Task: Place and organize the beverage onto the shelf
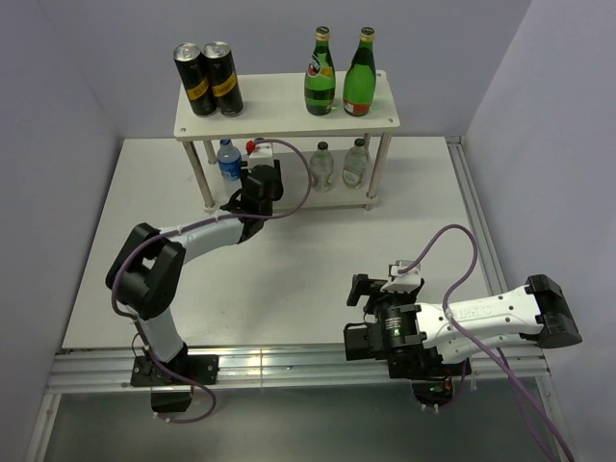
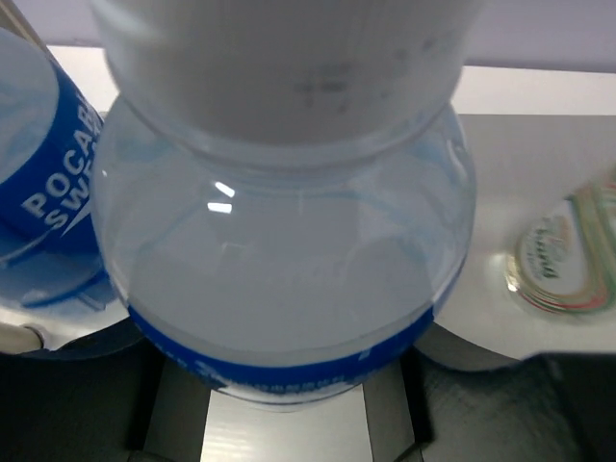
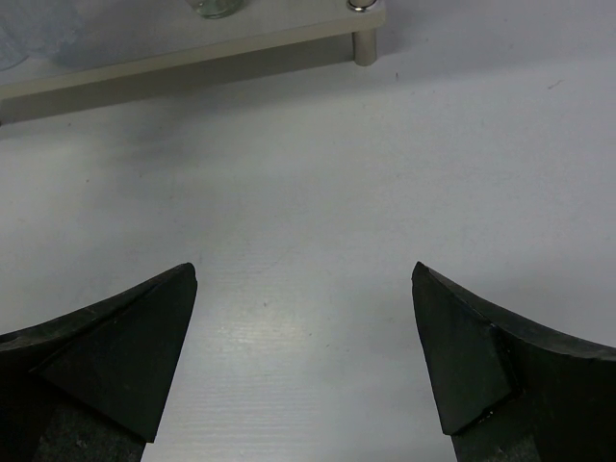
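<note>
From above, the left gripper [image 1: 254, 166] reaches into the lower tier of the shelf [image 1: 279, 123], beside a blue-labelled bottle [image 1: 228, 160]. Left wrist: its jaws clamp a clear bottle [image 2: 289, 269]. Right wrist: the right gripper [image 3: 303, 318] stands wide apart above the table [image 3: 308, 173].

Lab: white-walled robot test table [image 1: 318, 269]

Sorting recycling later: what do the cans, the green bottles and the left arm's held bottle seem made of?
Cans: likely metal, glossy black print, silvery tops. Green bottles: probably glass, shiny, dark tinted. Held bottle: clear plastic apparently, see-through wall, blue label, white cap.
</note>
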`<state>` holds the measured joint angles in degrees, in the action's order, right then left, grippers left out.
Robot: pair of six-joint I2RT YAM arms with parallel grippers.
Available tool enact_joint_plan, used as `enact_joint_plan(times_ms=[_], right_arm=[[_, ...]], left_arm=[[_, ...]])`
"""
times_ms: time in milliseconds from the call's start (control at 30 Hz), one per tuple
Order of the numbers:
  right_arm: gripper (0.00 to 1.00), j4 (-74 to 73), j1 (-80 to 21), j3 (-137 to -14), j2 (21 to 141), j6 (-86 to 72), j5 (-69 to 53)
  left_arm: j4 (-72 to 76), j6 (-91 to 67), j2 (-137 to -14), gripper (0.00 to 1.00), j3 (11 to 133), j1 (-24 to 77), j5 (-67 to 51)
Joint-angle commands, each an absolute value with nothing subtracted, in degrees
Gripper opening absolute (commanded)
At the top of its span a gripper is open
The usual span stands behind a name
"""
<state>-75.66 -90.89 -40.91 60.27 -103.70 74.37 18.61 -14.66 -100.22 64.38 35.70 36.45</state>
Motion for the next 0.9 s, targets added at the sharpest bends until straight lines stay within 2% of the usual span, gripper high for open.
enact_joint_plan(times_ms=[0,267,367,467,500,567,600,700,800,867], right_arm=[[1.0,-76.3,-91.2,-41.7,60.6,-106.0,76.9],[1.0,-76.3,-91.2,-41.7,61.1,-106.0,77.1],[1.0,-76.6,-91.2,-41.9,61.5,-106.3,77.2],[1.0,-76.9,-91.2,-41.9,61.9,-106.8,77.2],[1.0,-77.0,-91.2,-41.9,62.2,-106.8,77.2],[1.0,-77.4,-91.2,-42.1,62.4,-107.4,77.3],[1.0,-77.6,-91.2,-42.2,62.4,-107.6,77.3],[1.0,-77.9,-91.2,-42.0,62.5,-108.0,77.3],[1.0,-78.0,-91.2,-42.1,62.5,-108.1,77.3],[1.0,-78.0,-91.2,-42.1,62.4,-108.3,77.3]], left_arm=[[26.7,-14.9,-101.0,0.0,68.9,34.0,35.2],[28.1,-17.1,-104.5,0.0,68.6,31.6,33.3],[28.6,-17.4,-104.6,0.04,67.9,31.5,33.2],[29.0,-17.6,-104.3,0.17,67.2,31.4,32.9],[28.9,-17.6,-104.2,0.27,67.1,31.4,32.6],[28.6,-17.8,-104.1,0.39,67.0,31.5,32.4],[28.6,-17.8,-103.9,0.51,66.7,31.5,32.3],[28.7,-18.0,-103.1,0.69,65.4,31.5,32.0],[28.9,-18.0,-102.4,0.83,64.7,31.5,32.0],[28.8,-18.2,-101.8,0.85,64.1,31.6,31.9]])
